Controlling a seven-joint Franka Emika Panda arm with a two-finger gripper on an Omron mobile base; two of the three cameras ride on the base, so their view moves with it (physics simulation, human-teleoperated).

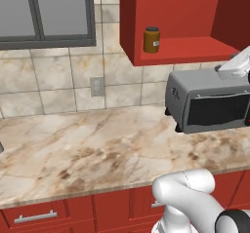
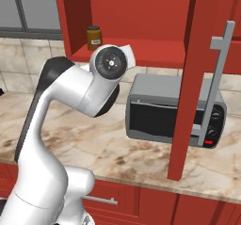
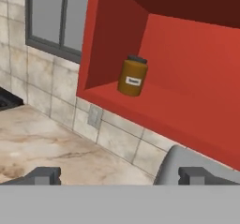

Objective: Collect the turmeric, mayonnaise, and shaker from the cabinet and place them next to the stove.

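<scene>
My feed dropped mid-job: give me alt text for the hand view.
An amber turmeric jar with a dark lid stands alone on the open red cabinet shelf, ahead of the open claw. Below are a tiled wall with an outlet, marble counter and the grey toaster oven's top.

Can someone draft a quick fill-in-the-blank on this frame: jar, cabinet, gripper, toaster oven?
1. The turmeric stands on the shelf of the red ____.
2. The turmeric's lid is dark ____.
3. The gripper's jaws are ____, holding nothing.
4. The grey toaster oven sits on the marble ____, below the shelf.

Missing words: cabinet; grey; open; counter
</scene>
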